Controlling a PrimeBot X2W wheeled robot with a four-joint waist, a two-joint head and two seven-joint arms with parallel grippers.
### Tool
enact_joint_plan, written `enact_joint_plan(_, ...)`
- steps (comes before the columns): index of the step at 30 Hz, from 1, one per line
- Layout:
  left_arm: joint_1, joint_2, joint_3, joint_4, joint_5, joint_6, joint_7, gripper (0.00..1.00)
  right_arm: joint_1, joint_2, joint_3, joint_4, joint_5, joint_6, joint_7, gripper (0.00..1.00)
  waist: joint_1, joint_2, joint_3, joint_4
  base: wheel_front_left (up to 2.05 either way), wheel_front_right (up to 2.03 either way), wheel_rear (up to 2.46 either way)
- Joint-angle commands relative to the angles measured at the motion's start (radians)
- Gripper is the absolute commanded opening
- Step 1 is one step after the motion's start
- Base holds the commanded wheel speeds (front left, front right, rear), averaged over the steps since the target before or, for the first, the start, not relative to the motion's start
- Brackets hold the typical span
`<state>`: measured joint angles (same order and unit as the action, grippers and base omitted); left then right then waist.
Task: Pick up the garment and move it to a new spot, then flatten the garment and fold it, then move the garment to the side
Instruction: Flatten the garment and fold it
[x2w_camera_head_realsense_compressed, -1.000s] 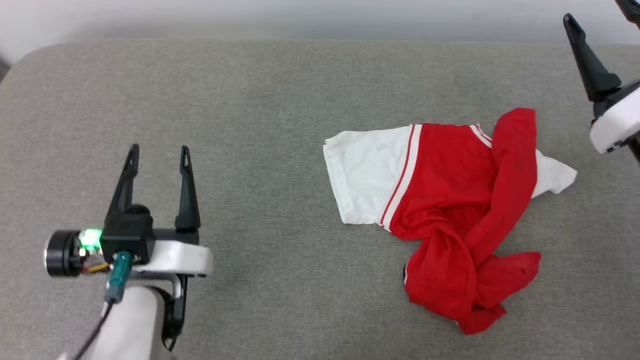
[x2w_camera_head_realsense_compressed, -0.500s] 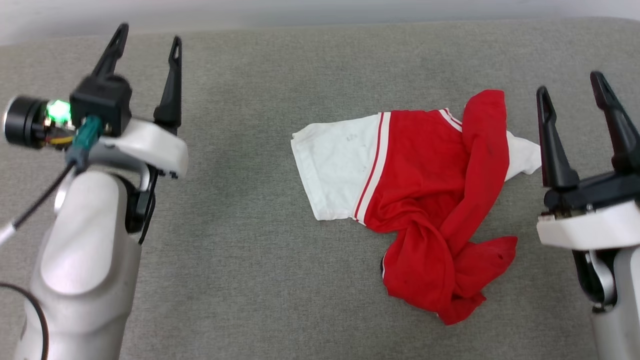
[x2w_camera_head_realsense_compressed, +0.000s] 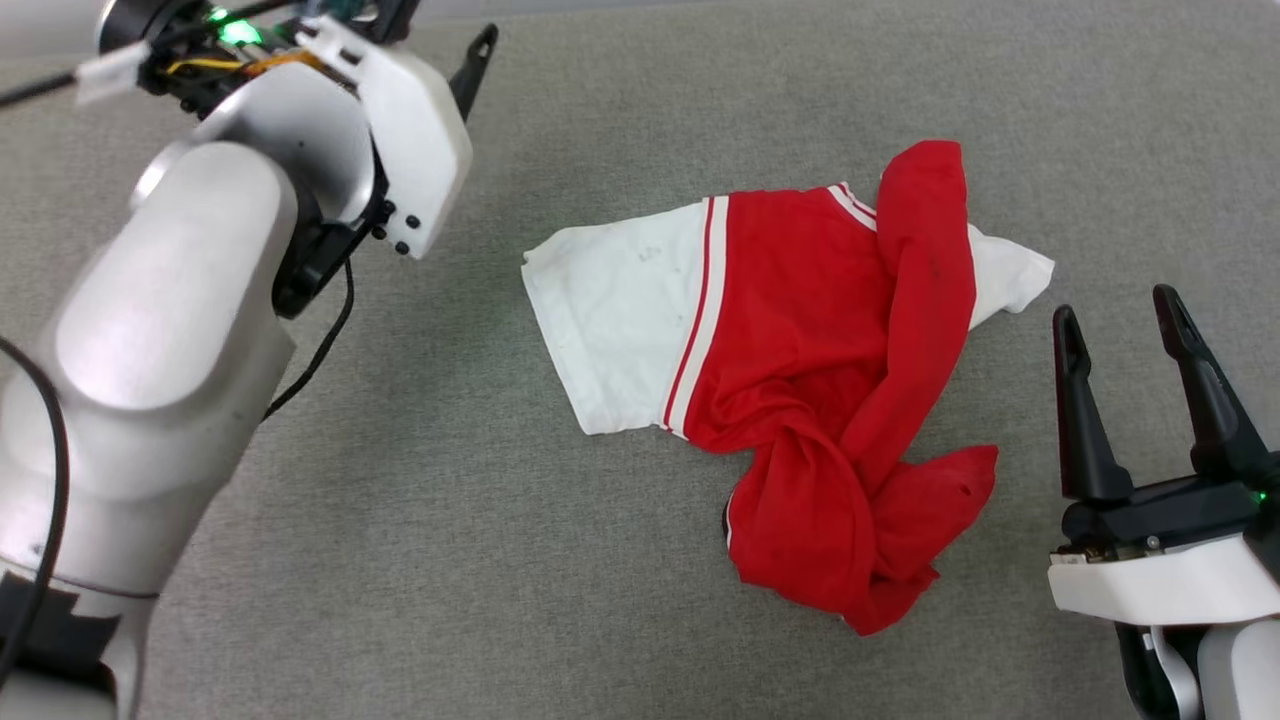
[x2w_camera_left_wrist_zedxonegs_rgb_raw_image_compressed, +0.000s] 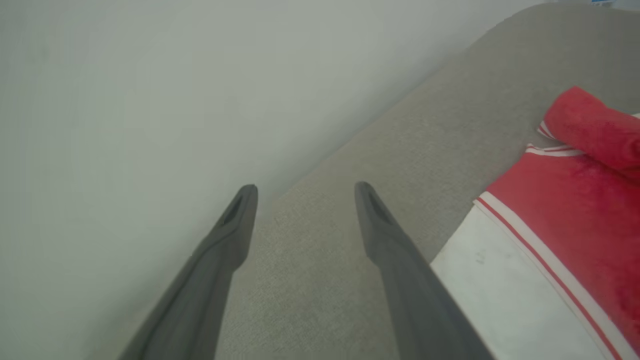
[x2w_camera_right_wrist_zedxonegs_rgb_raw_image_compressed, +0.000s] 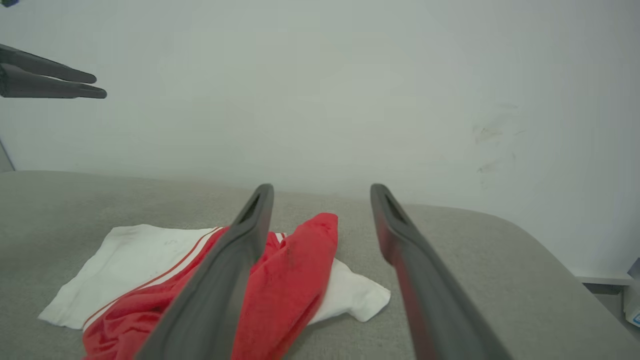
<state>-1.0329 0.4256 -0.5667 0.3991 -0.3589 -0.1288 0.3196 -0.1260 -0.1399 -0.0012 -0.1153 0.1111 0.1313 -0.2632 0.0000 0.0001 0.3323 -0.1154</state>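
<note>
Garment (x2w_camera_head_realsense_compressed: 790, 330) lies on cushion (x2w_camera_head_realsense_compressed: 500, 560), right claw (x2w_camera_head_realsense_compressed: 1115, 305) beside.

Pale grey arms (x2w_camera_head_realsense_compressed: 170, 330), black cable (x2w_camera_head_realsense_compressed: 335, 330), green light (x2w_camera_head_realsense_compressed: 237, 32), dark tapered tool fingers (x2w_camera_head_realsense_compressed: 1079, 420).

Grey woven cushion surface (x2w_camera_head_realsense_compressed: 470, 560) spreads everywhere (edges rounded), and at twelve o'clock a plain pale wall (x2w_camera_right_wrist_zedxonegs_rgb_raw_image_compressed: 320, 75) rises, softly, evenly lit.

The left arm (x2w_camera_head_realsense_compressed: 170, 300) reached up from seven o'clock toward eleven, its pale forearm bulky in the foreground and its wrist rolled over at the top. The left gripper (x2w_camera_left_wrist_zedxonegs_rgb_raw_image_compressed: 305, 191) stood with both long dark fingers spread wide, holding nothing. At four o'clock the right gripper (x2w_camera_head_realsense_compressed: 1115, 310) pointed toward twelve, its fingers likewise parted and empty, above its white wrist (x2w_camera_head_realsense_compressed: 1150, 585).
</note>
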Motion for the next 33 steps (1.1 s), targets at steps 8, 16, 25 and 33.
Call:
enact_joint_plan(8,-0.177,0.111,-0.347,-0.022,-0.332,0.001,0.350,1.00,-0.003,0.025,0.023,-0.039,-0.021,-0.001,-0.002,1.00,0.0000,-0.0001,0.054,-0.048,0.00,0.00,0.00)
enact_joint_plan(16,-0.265,0.131,-0.557,0.006,-0.512,0.001,0.554,1.00,-0.056,0.001,0.079,-0.029,-0.035,-0.001,-0.002,1.00,0.0000,-0.0001,0.109,-0.092,0.00,0.00,0.00)
enact_joint_plan(25,-0.259,0.155,-0.707,0.039,-0.558,0.001,0.615,1.00,-0.108,-0.001,0.121,-0.011,-0.029,-0.001,-0.002,1.00,0.0000,-0.0001,0.155,-0.125,0.00,0.00,0.00)
enact_joint_plan(33,-0.249,0.166,-0.720,0.037,-0.555,0.001,0.558,0.00,-0.117,-0.011,0.117,0.003,-0.033,-0.001,-0.002,1.00,0.0000,-0.0001,0.135,-0.100,0.00,0.00,0.00)
